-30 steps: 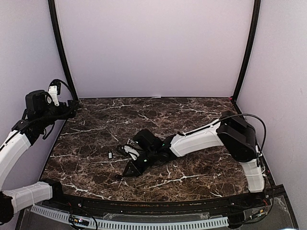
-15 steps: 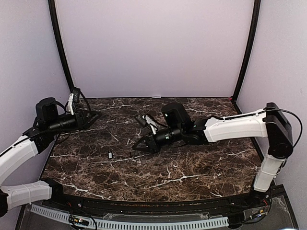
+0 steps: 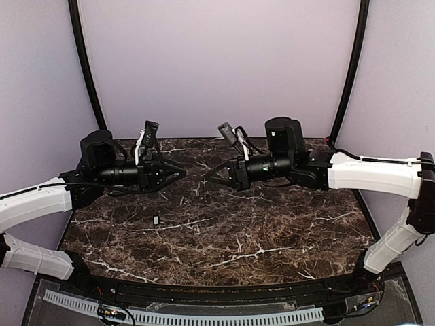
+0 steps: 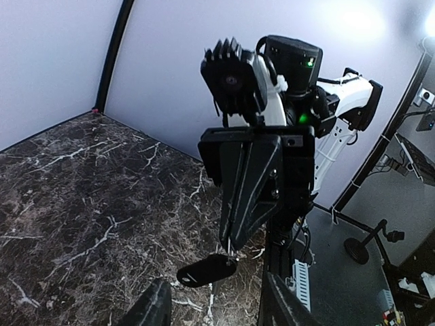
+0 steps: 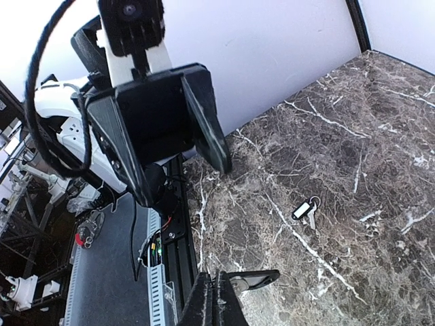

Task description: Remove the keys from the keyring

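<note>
We see a dark brown marble table with white veins [image 3: 272,231]. Above it two white-and-black arms reach inward, the left arm [image 3: 34,204] and the right arm [image 3: 367,173]. They are raised well clear of the surface and their tips face each other near the middle.

The left gripper [image 5: 183,183] has its black fingers partly open and nothing between them. The right gripper [image 4: 230,246] has its fingers pressed fully together. From their tips hangs a small dark oval key [image 4: 207,269], in the air just ahead of the left fingers. We cannot tell whether the fingers pinch the key itself or a bit of wire at its top.

A second small key, silvery, with a white-labelled black tag [image 5: 304,211], lies flat on the marble, below and to the left of the two grippers and apart from both. The thin silvery wire keyring [image 5: 315,200] sits at its end, touching it.
</note>
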Available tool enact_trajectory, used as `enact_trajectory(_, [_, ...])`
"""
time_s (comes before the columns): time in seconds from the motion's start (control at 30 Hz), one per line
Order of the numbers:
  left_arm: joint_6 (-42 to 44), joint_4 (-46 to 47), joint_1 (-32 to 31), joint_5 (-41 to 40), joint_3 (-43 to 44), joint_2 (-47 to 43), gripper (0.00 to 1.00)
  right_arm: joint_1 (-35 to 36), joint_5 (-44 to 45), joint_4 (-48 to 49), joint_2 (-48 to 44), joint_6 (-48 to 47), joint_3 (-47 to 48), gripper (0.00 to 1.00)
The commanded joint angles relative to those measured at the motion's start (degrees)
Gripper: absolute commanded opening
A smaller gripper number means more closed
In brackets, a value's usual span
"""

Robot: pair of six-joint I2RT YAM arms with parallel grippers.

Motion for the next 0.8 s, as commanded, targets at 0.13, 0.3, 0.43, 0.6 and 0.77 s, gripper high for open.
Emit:
enact_trajectory(0.13, [-0.05,10.26,-2.92,4.36,4.55,8.37,0.49,-2.19,-1.41,-2.23,-5.21,-1.45,1.13,0.00])
enact_trajectory(0.3, [-3.74,17.79,-4.92,9.29,5.58,12.59,0.49,-3.17,-1.66,-5.48,-6.17,-2.82,2.44,0.00])
enact_trajectory(0.43, [-4.70,18.65,-6.51,11.05,7.46,15.51,0.47,-3.33,-1.61,-6.24,-7.05,-3.51,2.19,0.00])
enact_trajectory(0.6, [-4.89,19.28,-7.20,11.25,8.57,17.22,0.34,-3.28,-0.94,-6.95,-7.65,-3.97,1.85,0.00])
enact_trajectory(0.77, [-5.47,20.11,-7.39,11.15,8.45,17.87,0.28,-3.30,-1.07,-6.88,-7.72,-3.96,1.80,0.00])
